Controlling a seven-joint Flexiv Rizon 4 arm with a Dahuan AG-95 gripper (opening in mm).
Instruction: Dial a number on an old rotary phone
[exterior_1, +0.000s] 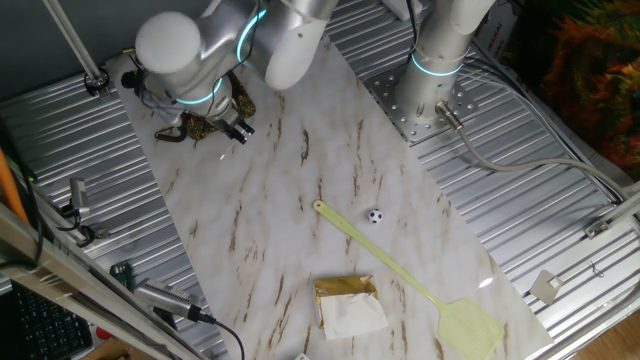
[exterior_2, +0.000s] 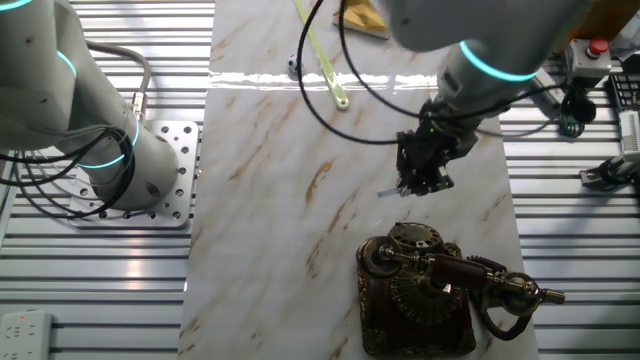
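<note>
The old rotary phone (exterior_2: 420, 300) stands near the table's edge, with a dark brown base, a round brass dial (exterior_2: 413, 239) and an ornate handset (exterior_2: 470, 275) on its cradle. In one fixed view the arm hides most of the phone (exterior_1: 200, 127). My gripper (exterior_2: 421, 182) hangs just above and beyond the dial, not touching it. Its fingers look closed on a thin pale rod (exterior_2: 389, 190) that sticks out sideways. The gripper (exterior_1: 240, 129) also shows beside the phone in one fixed view.
A yellow fly swatter (exterior_1: 400, 272), a small black-and-white ball (exterior_1: 374, 215) and a gold-and-white packet (exterior_1: 348, 304) lie at the marble board's far end from the phone. The arm's base (exterior_2: 150, 170) is bolted beside the board. Ribbed metal surrounds it.
</note>
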